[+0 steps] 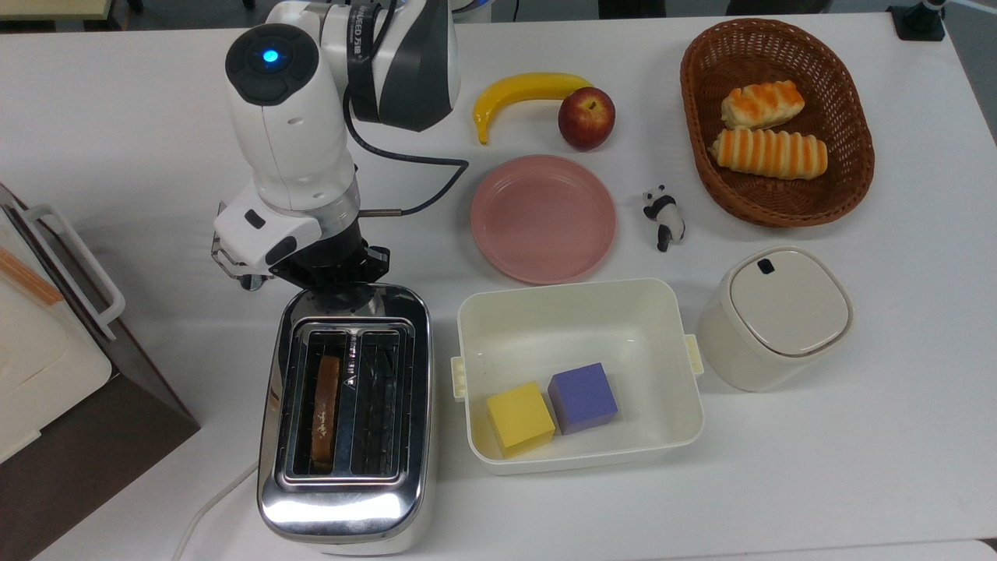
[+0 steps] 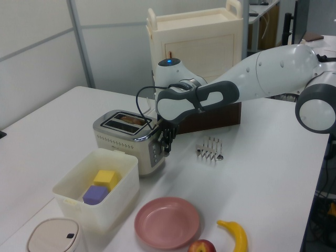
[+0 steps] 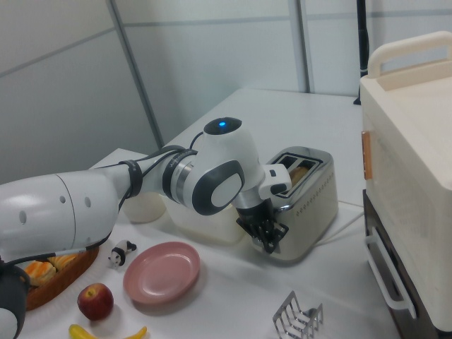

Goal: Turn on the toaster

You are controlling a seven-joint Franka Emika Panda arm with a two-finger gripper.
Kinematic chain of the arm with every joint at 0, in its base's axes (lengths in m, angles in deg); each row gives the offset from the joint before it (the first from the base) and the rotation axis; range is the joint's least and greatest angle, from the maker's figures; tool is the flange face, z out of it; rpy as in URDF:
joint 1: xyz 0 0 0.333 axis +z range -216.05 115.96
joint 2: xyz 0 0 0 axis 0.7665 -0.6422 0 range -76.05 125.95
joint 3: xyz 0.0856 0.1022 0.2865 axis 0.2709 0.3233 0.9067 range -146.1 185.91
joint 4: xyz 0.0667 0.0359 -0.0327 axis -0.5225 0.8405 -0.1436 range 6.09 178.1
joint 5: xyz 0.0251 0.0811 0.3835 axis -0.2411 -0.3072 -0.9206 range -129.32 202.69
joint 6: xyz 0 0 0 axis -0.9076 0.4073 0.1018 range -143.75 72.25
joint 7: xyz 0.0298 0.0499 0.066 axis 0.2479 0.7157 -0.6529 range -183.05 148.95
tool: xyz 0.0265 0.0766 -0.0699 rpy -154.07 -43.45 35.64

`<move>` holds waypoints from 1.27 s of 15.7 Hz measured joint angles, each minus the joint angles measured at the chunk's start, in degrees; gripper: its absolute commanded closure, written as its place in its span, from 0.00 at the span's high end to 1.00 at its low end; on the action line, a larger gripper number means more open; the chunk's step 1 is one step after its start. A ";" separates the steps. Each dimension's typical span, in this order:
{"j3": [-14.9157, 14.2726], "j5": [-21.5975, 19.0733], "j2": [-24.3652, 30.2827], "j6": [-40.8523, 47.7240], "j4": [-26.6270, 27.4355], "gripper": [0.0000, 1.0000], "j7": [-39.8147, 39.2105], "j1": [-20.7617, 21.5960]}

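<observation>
White table [image 1: 857, 467]; gripper [image 2: 166, 148] down against the toaster [image 1: 347, 421] end, shut, whether on anything unreadable. Wire rack [image 2: 210, 148] just behind, bin [image 1: 576, 312] and plate [image 1: 543, 218] beside.

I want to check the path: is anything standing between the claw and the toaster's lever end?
Nothing visible does. The claw is right against the lever end of the shiny chrome two-slot toaster; the small wire toast rack stands off to the left view's right.

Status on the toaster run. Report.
Pincer low against the lever end of the toaster. Bread slice sunk in the top view's left slot. Wire toast rack nearby, nothing blocking.
</observation>
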 measured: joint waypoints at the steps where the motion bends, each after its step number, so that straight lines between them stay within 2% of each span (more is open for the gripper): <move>1: 0.00 0.01 -0.06 -0.01 0.00 0.00 0.00 0.00; 11: -0.02 0.00 0.26 -1.01 -1.29 0.00 0.00 -0.06; 17: -0.16 0.00 3.35 -0.47 -1.82 0.00 0.00 -0.14; 20: -0.21 -0.01 5.38 1.00 -2.02 0.04 0.00 -0.16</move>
